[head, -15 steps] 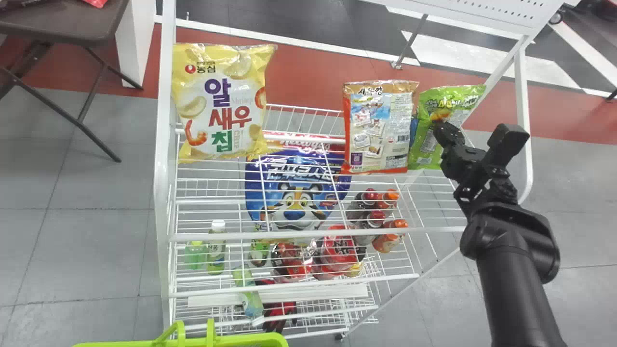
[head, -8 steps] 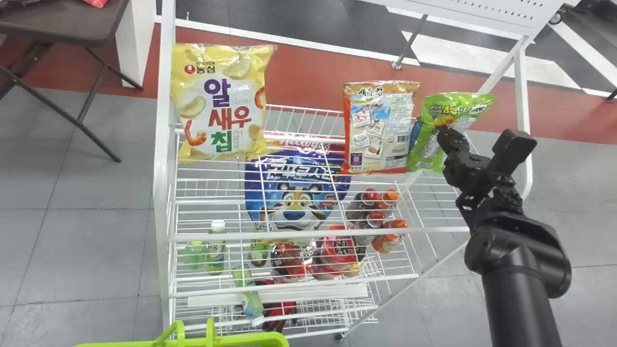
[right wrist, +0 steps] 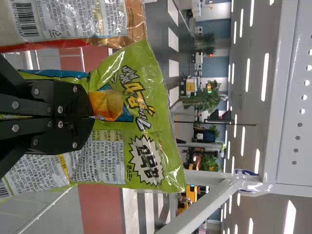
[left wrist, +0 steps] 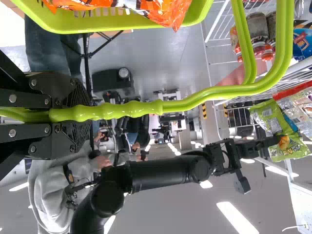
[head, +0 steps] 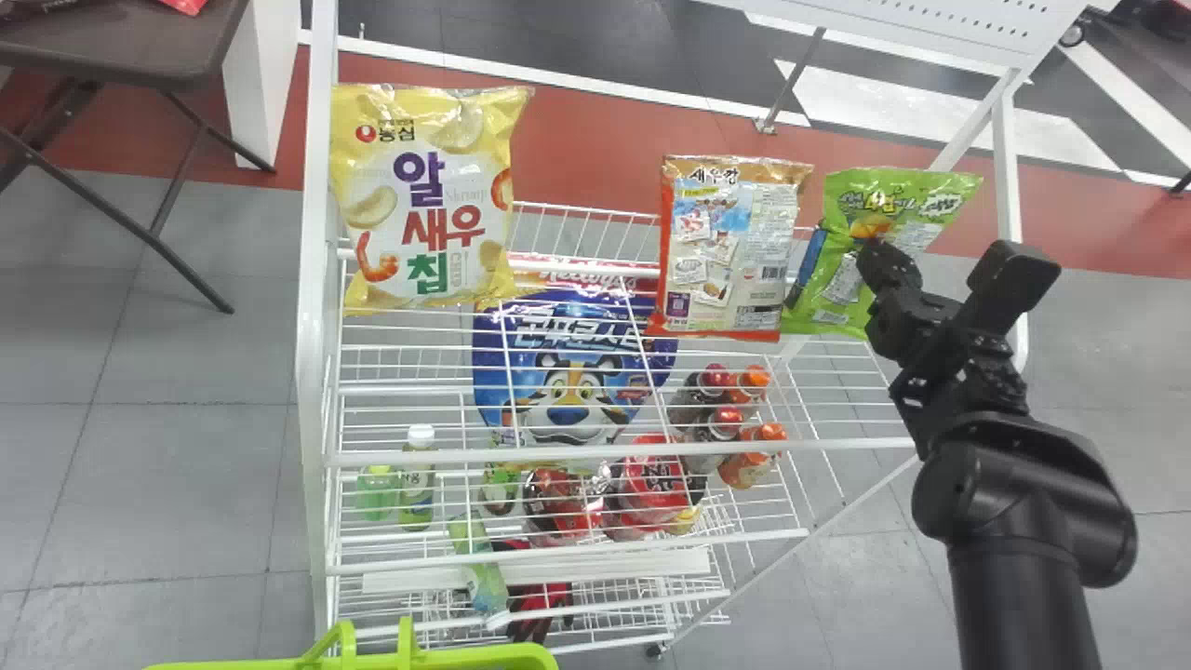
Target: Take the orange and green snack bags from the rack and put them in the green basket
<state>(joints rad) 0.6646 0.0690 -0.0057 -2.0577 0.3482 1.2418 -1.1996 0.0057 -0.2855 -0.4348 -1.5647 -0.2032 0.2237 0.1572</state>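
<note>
My right gripper [head: 875,256] holds the green snack bag [head: 898,205] by its middle at the rack's right side. In the right wrist view, the closed fingers of my right gripper [right wrist: 92,117] press on the green bag [right wrist: 151,102], whose top edge leans askew. Just left of it in the head view, the orange-edged bag [head: 726,247] stands on the top shelf. The left wrist view has my left gripper [left wrist: 80,114] clamped on the handle of the green basket [left wrist: 117,23], with orange packaging [left wrist: 168,12] inside. The basket's rim [head: 437,659] crosses the head view's bottom edge.
A yellow chip bag [head: 423,195] stands at the top shelf's left. Beneath the wire shelf [head: 595,453] are a blue cereal bag [head: 568,372] and several bottles. White posts [head: 316,279] and a slanted bar [head: 972,126] frame the rack.
My right gripper has shifted right in the head view, and the green bag has come along, its top swinging right. The orange-edged bag has tilted slightly. The basket has stayed put.
</note>
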